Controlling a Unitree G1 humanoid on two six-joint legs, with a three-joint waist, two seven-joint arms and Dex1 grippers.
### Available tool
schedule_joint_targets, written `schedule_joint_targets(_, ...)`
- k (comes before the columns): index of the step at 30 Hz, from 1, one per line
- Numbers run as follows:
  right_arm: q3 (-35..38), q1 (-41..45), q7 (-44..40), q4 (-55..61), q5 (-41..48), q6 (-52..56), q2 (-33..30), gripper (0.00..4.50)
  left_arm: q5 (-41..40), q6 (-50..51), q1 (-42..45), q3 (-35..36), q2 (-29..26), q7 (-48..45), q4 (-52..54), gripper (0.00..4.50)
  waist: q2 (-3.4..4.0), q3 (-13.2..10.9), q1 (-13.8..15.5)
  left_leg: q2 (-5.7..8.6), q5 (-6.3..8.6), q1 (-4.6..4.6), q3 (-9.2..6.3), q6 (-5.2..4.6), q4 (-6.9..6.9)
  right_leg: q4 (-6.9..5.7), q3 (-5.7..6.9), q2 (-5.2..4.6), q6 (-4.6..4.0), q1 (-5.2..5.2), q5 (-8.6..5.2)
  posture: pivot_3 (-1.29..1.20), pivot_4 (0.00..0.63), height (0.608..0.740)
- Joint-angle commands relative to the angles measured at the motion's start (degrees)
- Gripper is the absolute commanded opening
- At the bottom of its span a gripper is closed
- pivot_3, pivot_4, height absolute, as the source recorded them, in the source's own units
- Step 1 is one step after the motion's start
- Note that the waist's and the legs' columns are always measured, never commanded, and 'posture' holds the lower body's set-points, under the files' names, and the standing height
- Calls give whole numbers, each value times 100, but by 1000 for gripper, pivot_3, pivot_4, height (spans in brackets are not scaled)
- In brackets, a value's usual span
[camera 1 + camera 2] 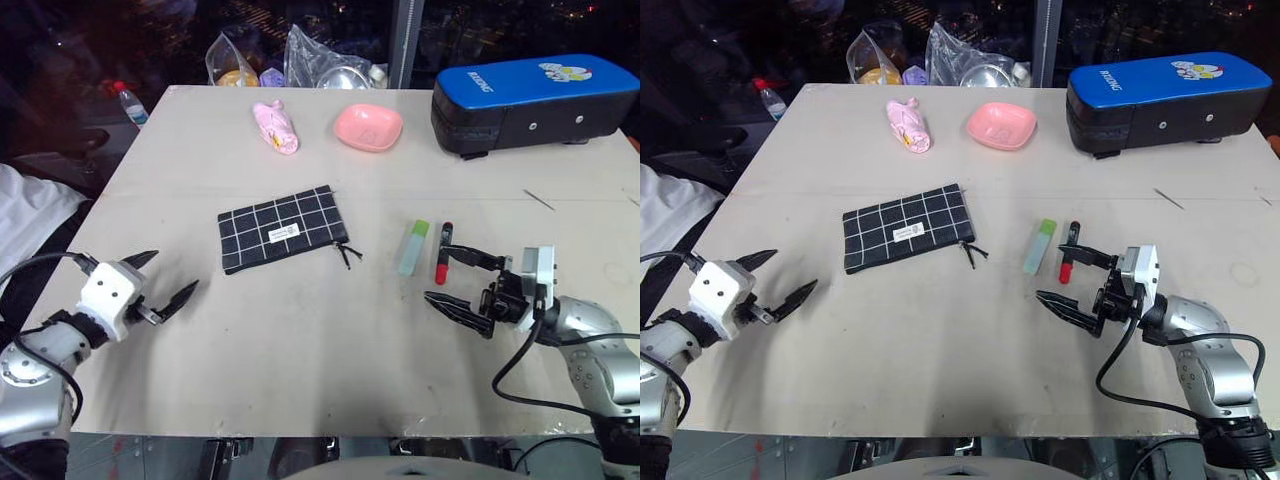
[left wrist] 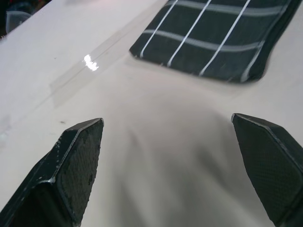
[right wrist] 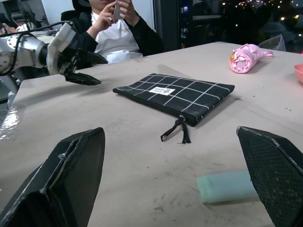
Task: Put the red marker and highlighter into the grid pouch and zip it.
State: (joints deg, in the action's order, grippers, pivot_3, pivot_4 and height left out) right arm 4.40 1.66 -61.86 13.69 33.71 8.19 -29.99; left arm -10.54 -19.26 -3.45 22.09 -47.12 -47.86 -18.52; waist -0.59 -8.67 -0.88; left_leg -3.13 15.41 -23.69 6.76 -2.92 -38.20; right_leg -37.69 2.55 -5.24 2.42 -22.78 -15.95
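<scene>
Both jaws apart, empty. Bring your right gripper (image 1: 462, 279) down over the marker (image 1: 442, 253); straddle its barrel, clear of the highlighter (image 1: 414, 247) just left.

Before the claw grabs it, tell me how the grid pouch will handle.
The grid pouch lies flat and thin, so it will probably flop when lifted by one edge. It looks empty, likely light, and may slide on the smooth table if pushed.
</scene>
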Motion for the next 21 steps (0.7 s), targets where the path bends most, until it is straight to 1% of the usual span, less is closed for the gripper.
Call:
schedule_joint_targets(1,68,95,-14,52,39,-80,-12,4500,680,-1194,508,-278,-386,130,-990,4410,-1,0,2,0,-9,-2,-1,-14,0,-1,4,0,0,0,0,0,150,740)
schedule_joint_targets(4,72,89,-11,17,-3,-122,-9,4500,1268,-2119,998,-700,-625,325,-1799,4410,-1,0,3,0,-15,-6,-5,-25,0,0,11,3,1,1,1,0,150,740)
schedule_joint_targets(6,81,60,8,6,-36,-159,0,4500,1712,-2689,1374,-1050,-708,515,-2169,4410,-1,-1,7,0,-15,-5,-5,-26,0,-1,12,2,3,1,2,0,150,740)
schedule_joint_targets(9,97,44,37,-7,-65,-190,12,4500,2129,-3274,1768,-1410,-750,694,-2515,4410,1,1,26,1,-15,-5,-3,-27,0,-3,10,2,18,2,10,0,150,740)
schedule_joint_targets(13,121,8,67,-6,-100,-233,6,4500,2348,-3899,2271,-1902,-682,690,-2914,4410,1,1,41,3,-13,-6,1,-35,-15,-17,29,6,22,8,12,0,150,740)
schedule_joint_targets(15,162,-46,97,23,-105,-245,-9,4500,2402,-4156,2527,-2210,-552,575,-3030,4410,1,1,55,5,-10,-6,3,-42,-22,-21,43,12,24,10,13,0,150,740)
schedule_joint_targets(19,210,-163,150,68,-129,-292,-31,4500,2409,-4429,2924,-2603,-283,553,-3270,4410,1,2,108,9,-15,-7,12,-38,-31,-27,44,50,30,11,13,0,150,740)
schedule_joint_targets(21,204,-172,172,74,-136,-304,-32,4500,2544,-4547,3080,-2733,-237,679,-3409,4410,1,3,125,8,-16,-7,15,-36,-34,-28,41,58,32,11,13,0,150,740)
